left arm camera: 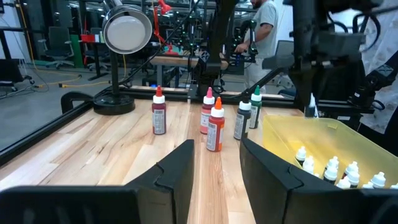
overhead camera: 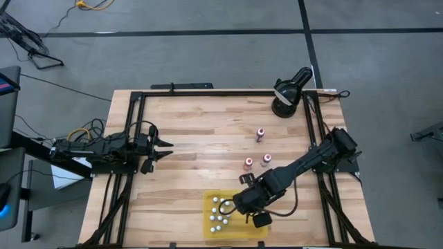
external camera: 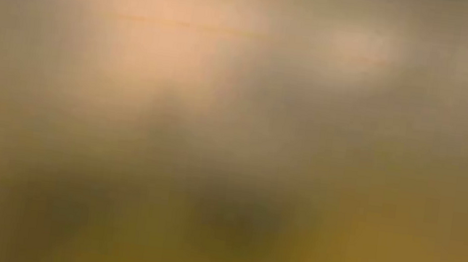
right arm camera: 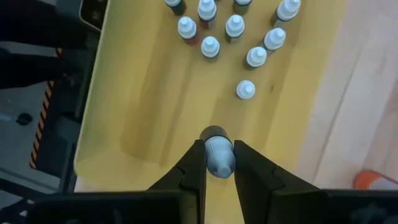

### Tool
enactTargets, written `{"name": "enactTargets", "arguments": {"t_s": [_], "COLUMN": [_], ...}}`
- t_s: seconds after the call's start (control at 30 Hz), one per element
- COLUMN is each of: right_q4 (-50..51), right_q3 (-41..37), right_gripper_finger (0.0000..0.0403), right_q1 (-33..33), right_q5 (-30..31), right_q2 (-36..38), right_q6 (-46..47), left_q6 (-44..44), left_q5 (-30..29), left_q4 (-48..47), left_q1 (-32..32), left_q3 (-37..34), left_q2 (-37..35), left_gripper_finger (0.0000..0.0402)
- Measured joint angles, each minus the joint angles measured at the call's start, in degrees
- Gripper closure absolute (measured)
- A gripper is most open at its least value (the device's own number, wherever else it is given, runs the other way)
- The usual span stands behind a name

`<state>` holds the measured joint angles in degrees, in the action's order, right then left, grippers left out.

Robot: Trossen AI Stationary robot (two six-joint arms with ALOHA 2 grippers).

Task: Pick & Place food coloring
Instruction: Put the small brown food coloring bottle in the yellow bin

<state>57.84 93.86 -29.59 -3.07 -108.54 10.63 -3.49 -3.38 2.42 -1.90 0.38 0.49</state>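
The food coloring is a set of tiny bottles. Several white-capped ones (right arm camera: 236,31) stand upright in the yellow tray (overhead camera: 239,228) at the table's near edge. A few with coloured caps (overhead camera: 260,133) (left arm camera: 216,127) stand on the wood farther back. My right gripper (right arm camera: 219,146) hangs over the tray's bare part, shut on one white-capped bottle (right arm camera: 218,157); in the high view it (overhead camera: 243,205) sits at the tray's right side. My left gripper (left arm camera: 214,168) rests open and level at the table's left edge (overhead camera: 163,149), with nothing between its fingers. My right gripper pinches the bottle's white cap (right arm camera: 219,163) between its two fingers. The fingers come from above, pointing steeply down. The dark body (right arm camera: 214,132) hangs below the fingertips, clear of the tray floor.
A black desk lamp (overhead camera: 287,93) stands at the table's far right corner. A black frame rail (overhead camera: 131,138) runs around the table. Bare wood lies between the tray and the left arm. The low view is blurred. A person stands in the room beyond (left arm camera: 264,25).
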Motion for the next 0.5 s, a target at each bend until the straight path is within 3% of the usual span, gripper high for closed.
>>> {"name": "enactTargets", "arguments": {"t_s": [0.27, 0.5], "right_q4": [-1.8, -7.8], "right_q3": [-0.2, -5.3], "right_gripper_finger": [0.0351, 0.0351], "right_q1": [1.3, 3.1], "right_q5": [0.1, 0.8], "right_q2": [-5.9, -6.9], "right_q6": [0.0, 2.1], "left_q6": [0.0, 0.0], "left_q5": [0.0, 0.0], "left_q4": [0.0, 0.0], "left_q1": [0.0, 0.0], "left_q3": [0.0, 0.0], "left_q2": [0.0, 0.0], "left_gripper_finger": [0.0281, 0.0281]}}
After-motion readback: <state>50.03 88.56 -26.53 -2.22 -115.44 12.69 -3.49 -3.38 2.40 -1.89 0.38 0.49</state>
